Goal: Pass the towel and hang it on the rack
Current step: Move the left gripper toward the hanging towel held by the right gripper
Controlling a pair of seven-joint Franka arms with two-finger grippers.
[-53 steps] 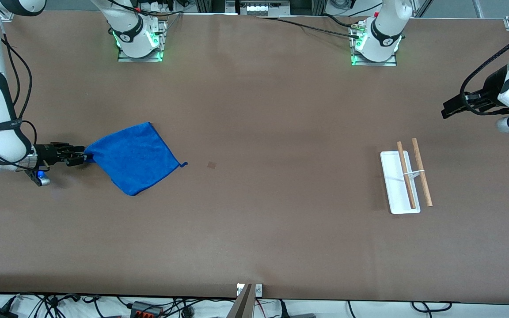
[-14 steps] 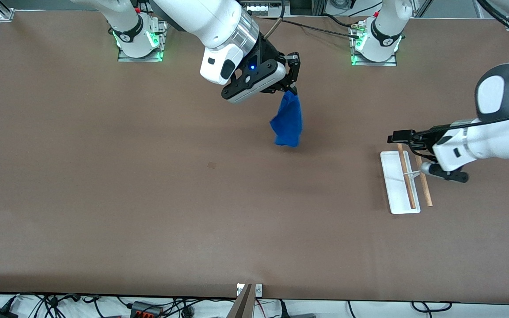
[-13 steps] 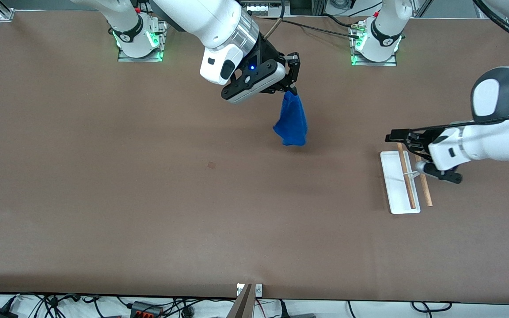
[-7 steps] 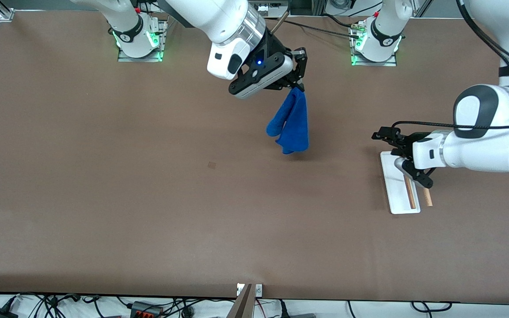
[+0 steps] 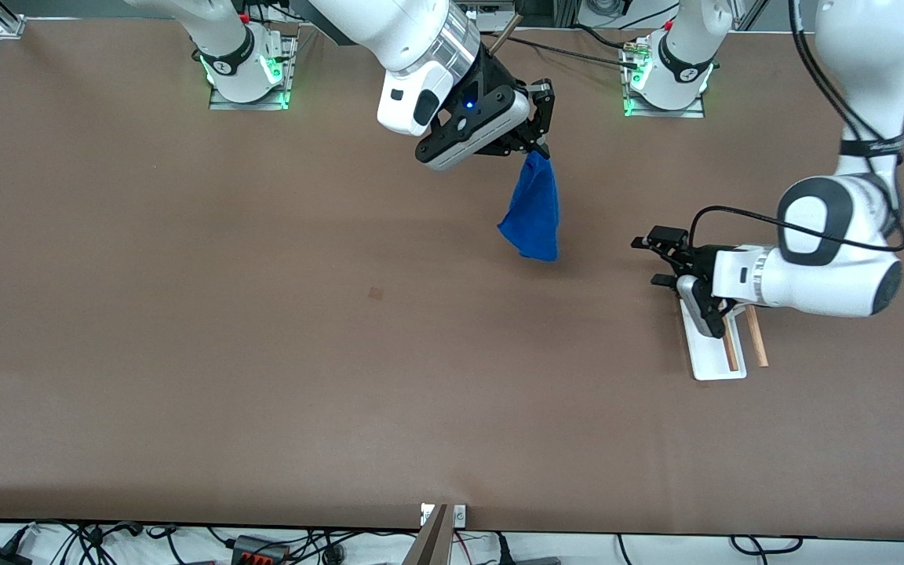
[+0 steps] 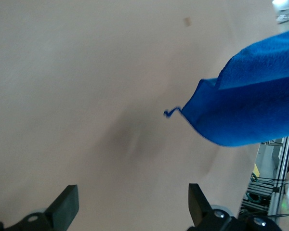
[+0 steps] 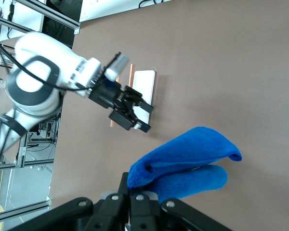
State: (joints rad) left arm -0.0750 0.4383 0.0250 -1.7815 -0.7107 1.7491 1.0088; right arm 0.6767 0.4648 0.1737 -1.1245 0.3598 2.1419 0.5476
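The right gripper (image 5: 542,149) is hanging in the air over the middle of the brown table (image 5: 185,377), its jaws pinched tight on the top corner of the bright royal-blue microfibre towel (image 5: 534,212). The towel is dangling free below the fingers, folded lengthwise into a narrow drape, with its lowest edge clear of the tabletop. In the right wrist view the same cloth (image 7: 188,166) is showing as two soft rolled lobes running out from the clamped fingertips (image 7: 130,195).

The left gripper (image 5: 660,257) is hovering low over the table just beside the small rack (image 5: 715,357), on the side toward the towel, with its jaws standing wide apart and nothing between them. The left wrist view is showing both black fingertips (image 6: 67,204) spread well apart, with the towel's lower corner (image 6: 250,110) and its small loop tag hanging ahead of them.

The rack, a white rectangular tray base carrying two light-brown wooden rods, is standing toward the left arm's end of the table, partly covered by the left arm's wrist.

No readable writing is showing on the towel or the rack.
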